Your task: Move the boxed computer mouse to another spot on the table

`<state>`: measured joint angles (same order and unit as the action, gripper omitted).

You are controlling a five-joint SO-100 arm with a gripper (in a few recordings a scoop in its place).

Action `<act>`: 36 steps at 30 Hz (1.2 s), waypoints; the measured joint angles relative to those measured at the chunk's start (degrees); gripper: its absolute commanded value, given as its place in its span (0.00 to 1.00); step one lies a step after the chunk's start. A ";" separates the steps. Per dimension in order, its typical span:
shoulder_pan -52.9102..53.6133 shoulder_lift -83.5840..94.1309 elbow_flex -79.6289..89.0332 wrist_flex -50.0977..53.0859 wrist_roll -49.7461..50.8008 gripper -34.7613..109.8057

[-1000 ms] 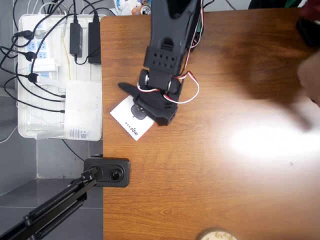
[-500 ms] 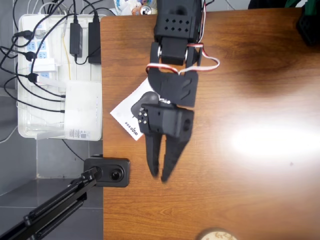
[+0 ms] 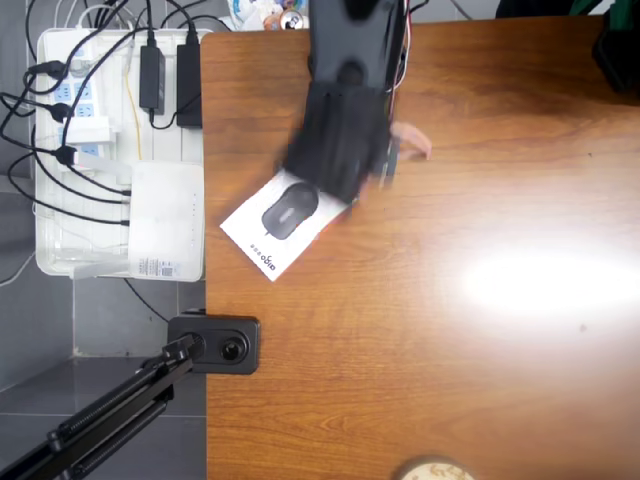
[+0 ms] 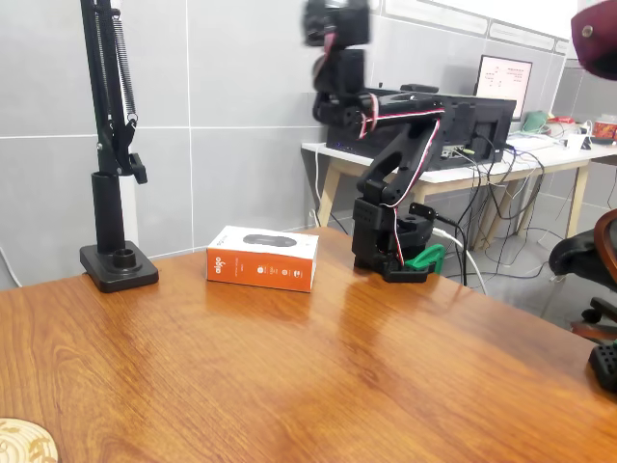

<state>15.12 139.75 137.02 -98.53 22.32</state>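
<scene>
Nearest, the glossy brown table (image 4: 318,386) spreads bare. Farther back, the boxed computer mouse (image 4: 262,257) lies flat, well below the raised, blurred gripper (image 4: 337,21); its opening cannot be told. Beyond stand grey wall panels (image 4: 222,106) and a cluttered desk (image 4: 540,159).

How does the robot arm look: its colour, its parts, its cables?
The arm is all black plastic, built of blocky segments on a black base with a green clamp. Red and white wires loop along its joints. The gripper at the top is black and motion-blurred.
</scene>
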 measured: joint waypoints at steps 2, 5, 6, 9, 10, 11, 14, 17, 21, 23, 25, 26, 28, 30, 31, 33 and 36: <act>3.08 4.48 5.36 -0.70 -4.66 0.24; 4.92 14.33 11.60 -2.64 -7.82 0.24; 4.22 15.47 11.78 -2.55 -8.00 0.24; 1.23 17.75 12.13 -2.64 -6.42 0.24; -0.44 18.11 12.04 -2.64 -5.62 0.24; -2.29 18.46 12.04 -2.64 -4.83 0.24; -4.39 19.69 12.04 -2.64 -4.22 0.24; -5.98 23.20 14.06 -2.64 -5.27 0.24; -5.36 28.48 16.96 -2.64 -7.91 0.24; -5.19 30.06 17.40 -2.72 -8.61 0.24; -4.39 31.73 18.11 -2.72 -8.96 0.24; -4.31 32.78 18.54 -2.72 -9.14 0.24; -4.92 34.72 19.16 -2.72 -9.40 0.24; -4.75 37.27 21.27 -2.72 -10.28 0.24; -4.75 37.62 21.71 -2.72 -10.11 0.24; -4.66 37.97 22.59 -2.72 -10.20 0.24; -4.75 38.23 23.47 -2.72 -10.63 0.24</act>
<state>10.37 177.98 160.49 -101.25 11.69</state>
